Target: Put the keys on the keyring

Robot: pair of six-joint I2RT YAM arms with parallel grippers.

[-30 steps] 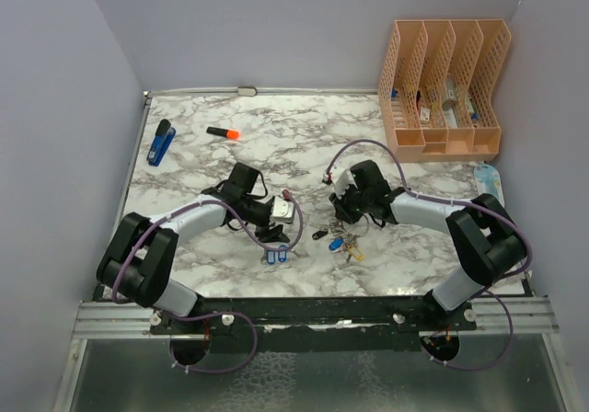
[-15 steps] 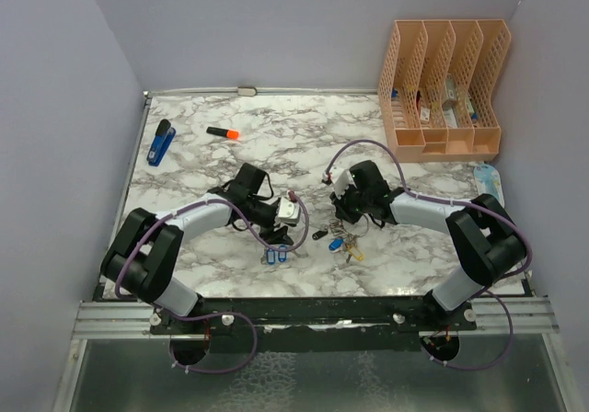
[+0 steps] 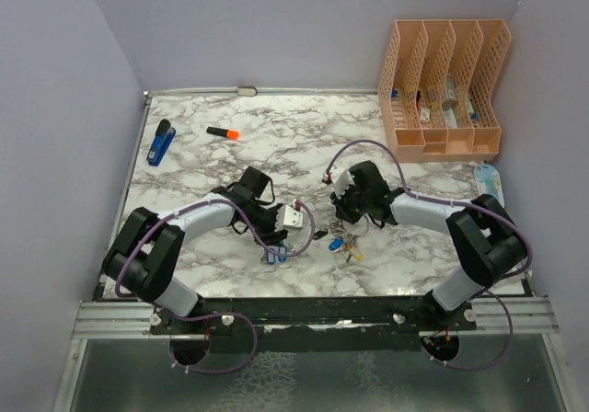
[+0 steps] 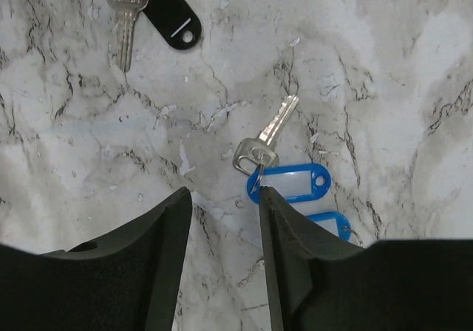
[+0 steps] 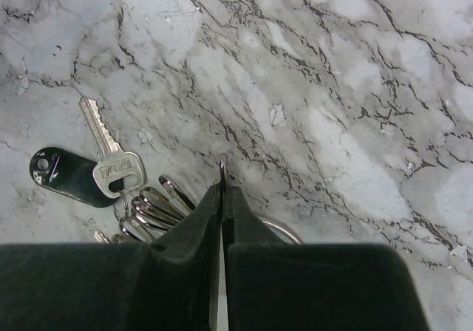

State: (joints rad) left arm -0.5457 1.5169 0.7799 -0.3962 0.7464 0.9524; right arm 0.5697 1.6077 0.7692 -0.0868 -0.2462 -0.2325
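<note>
The two small silver keys with oblong blue plastic tags (image 4: 284,182) lie flat on the white marble bench (image 4: 369,65), close to the middle of its near edge. They sit just beside the left gripper (image 4: 225,198), whose fingers are spread and empty. The right gripper (image 5: 222,190) is clenched, apparently pinching the thin silver wire keyring (image 5: 277,227). A flat key may skid away as the fingers close, and the thin ring may slip free.

Left arm (image 3: 189,217) and right arm (image 3: 419,208) showing pale grey links with black joints, purple cables (image 3: 368,143) looping along both, black jaws tapering.
</note>
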